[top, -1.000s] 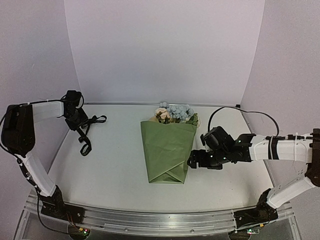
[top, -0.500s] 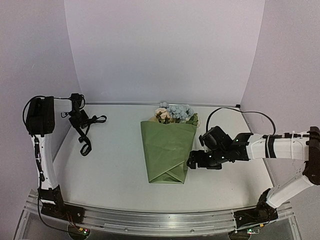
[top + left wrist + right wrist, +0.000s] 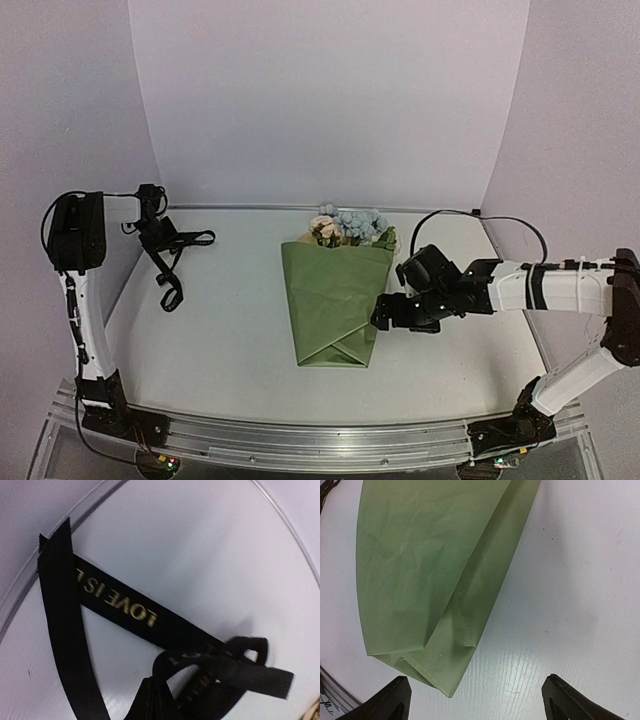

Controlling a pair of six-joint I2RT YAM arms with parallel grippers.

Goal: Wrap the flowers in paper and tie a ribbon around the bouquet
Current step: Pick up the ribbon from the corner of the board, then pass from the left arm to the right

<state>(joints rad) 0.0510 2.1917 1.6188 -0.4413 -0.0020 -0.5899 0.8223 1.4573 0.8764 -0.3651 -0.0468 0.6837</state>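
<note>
The left gripper (image 3: 157, 232) is clamped on the black ribbon (image 3: 120, 611) at the table's (image 3: 230, 340) far-left corner, while the right gripper (image 3: 384, 313) (jaws spread wide) hovers just beside the mid-table bouquet's (image 3: 335, 295) lower right edge.

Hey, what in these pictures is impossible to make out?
1. Stems of the flowers: top view, covered by the paper.
2. Whether the left claw grips the ribbon in the top view: too small and black on black.
3. The ribbon's full lettering: left wrist view, blurred and folded over itself.
4. The flowers in the right wrist view: beyond the top edge.
</note>
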